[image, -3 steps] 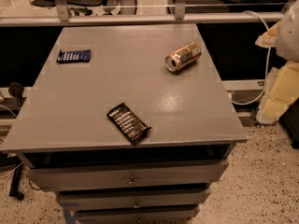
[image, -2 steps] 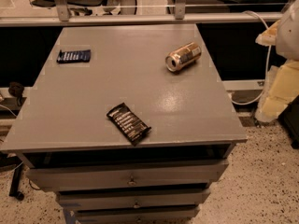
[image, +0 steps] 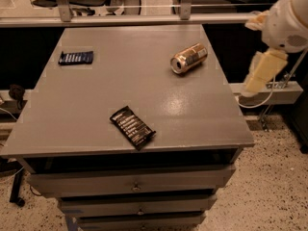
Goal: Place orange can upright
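The orange can (image: 188, 58) lies on its side on the grey cabinet top (image: 96, 100), near the far right edge. Its silver end faces the front left. My gripper (image: 260, 73) hangs off the table's right side, to the right of the can and a little nearer the front, apart from it. It holds nothing that I can see.
A dark snack packet (image: 132, 127) lies near the front middle of the top. A blue packet (image: 76, 57) lies at the far left. Drawers (image: 134, 183) run below the front edge. A rail (image: 144, 19) and chairs stand behind the table.
My gripper and arm have moved left, closer to the table's right edge. The can and both packets have not moved.
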Controlling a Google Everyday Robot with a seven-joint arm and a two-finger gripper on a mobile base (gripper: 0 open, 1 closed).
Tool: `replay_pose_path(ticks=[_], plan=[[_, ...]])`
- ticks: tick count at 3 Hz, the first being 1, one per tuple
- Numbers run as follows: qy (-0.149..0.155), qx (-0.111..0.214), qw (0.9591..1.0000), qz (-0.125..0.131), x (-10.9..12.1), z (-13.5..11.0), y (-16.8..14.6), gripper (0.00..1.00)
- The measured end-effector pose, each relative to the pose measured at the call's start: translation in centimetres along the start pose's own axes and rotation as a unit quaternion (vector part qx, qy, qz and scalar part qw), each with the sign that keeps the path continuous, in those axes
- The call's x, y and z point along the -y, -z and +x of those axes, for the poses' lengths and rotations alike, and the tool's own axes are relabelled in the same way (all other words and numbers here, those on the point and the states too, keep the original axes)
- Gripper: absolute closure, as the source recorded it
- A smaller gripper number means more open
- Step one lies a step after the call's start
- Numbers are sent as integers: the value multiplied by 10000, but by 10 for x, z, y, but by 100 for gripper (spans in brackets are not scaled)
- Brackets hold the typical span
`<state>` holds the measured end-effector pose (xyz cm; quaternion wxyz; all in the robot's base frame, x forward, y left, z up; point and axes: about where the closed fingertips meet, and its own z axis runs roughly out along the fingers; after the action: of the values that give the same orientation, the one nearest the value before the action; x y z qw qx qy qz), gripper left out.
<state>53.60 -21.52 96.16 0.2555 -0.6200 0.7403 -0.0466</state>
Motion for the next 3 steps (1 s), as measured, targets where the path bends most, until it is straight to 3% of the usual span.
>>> replay_pose_path(ticks=[1, 2, 3], plan=[[405, 347, 9979, 361, 59, -7, -34, 0], [826, 653, 9931, 520, 104, -19, -65, 0], [1392, 921, 9848, 491, 131, -38, -91, 0]])
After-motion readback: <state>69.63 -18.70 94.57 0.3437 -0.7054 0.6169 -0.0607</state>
